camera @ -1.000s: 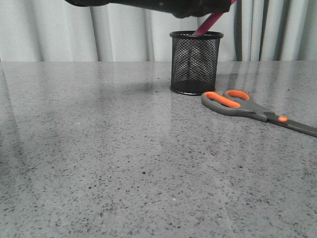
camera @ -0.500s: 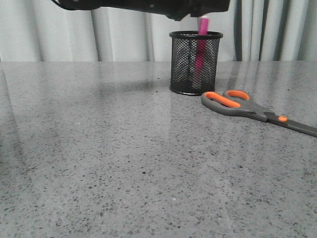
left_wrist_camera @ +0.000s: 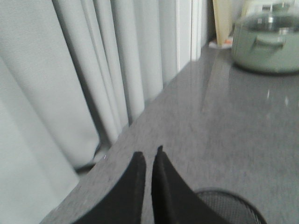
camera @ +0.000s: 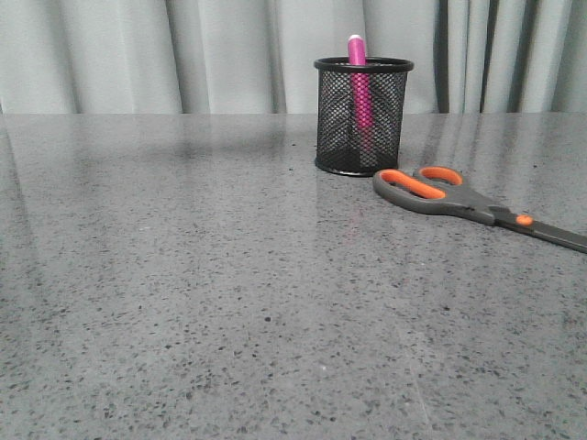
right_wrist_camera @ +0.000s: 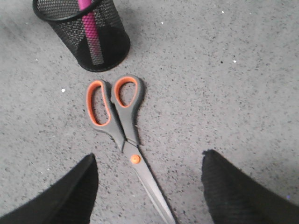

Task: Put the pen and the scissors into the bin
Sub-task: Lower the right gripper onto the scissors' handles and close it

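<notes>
Spread wide and holding nothing, the right gripper (right_wrist_camera: 148,186) hangs above the scissors (right_wrist_camera: 122,135), whose blades run between its fingers. These lie flat on the grey table (camera: 229,293), just right of and nearer than the bin (camera: 363,116). Upright inside the bin stands the pen (camera: 359,87). Above the bin's rim, the left gripper (left_wrist_camera: 146,158) is nearly closed and empty.

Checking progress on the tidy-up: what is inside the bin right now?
Inside the bin stands the pen, upright, its top poking above the rim. The scissors lie outside on the table. The mesh partly obscures the pen's lower end, so the bin's floor can't be checked.
</notes>
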Robot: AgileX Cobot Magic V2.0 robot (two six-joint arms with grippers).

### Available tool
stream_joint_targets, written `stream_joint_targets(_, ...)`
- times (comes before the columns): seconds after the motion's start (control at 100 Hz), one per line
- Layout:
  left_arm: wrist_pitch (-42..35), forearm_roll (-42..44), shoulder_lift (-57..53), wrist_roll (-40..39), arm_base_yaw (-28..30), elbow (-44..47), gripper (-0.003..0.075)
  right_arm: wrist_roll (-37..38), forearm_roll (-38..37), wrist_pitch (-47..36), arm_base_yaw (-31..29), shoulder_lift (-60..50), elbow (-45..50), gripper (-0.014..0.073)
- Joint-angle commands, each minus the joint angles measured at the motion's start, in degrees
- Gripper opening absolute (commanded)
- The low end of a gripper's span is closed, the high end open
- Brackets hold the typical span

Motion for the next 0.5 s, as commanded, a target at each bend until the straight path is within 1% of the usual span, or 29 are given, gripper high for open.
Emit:
stream_joint_targets(0.0,0.9,7.3,-6.2,-7.9,1.2,-1.9,-0.002,-0.6,3.8,-3.9,-0.3,-0.2,-1.9,0.0433)
stream_joint_targets(0.1,0.9,20.5,-8.9,-18.3,2.4,-1.9,-0.002,-0.9,5.6,-4.1,-0.3,-0.2,-1.9,0.0433)
stream_joint_targets(0.16,0.9,28.0,-10.5,-24.4,3.0,-1.7,-0.002,-3.7,7.4,-3.3,-0.3,0.1,-1.9,0.0433)
stream_joint_targets(0.21,0.9,31.5,-11.9,-27.4,3.3,-0.7,-0.002,-6.7,9.7,-2.3,-0.3,0.8,-2.1,0.0433)
stream_joint_targets(0.25,0.8,32.8,-13.4,-28.4,3.7,0.6,-0.002,-8.9,11.9,-1.5,-0.3,1.7,-2.3,0.0433)
stream_joint_targets(0.34,-0.6,33.0,-16.8,-28.9,4.2,4.9,-0.002,-14.1,16.4,1.2,-0.3,4.4,-3.1,0.0434)
stream_joint_targets(0.43,-5.0,32.8,-21.3,-29.7,4.5,10.9,-0.002,-18.3,20.1,4.0,-0.3,8.1,-4.1,0.0434)
stream_joint_targets(0.49,-8.7,32.2,-24.7,-30.0,5.2,15.1,-0.002,-18.7,20.4,4.9,-0.3,10.5,-5.1,0.0434)
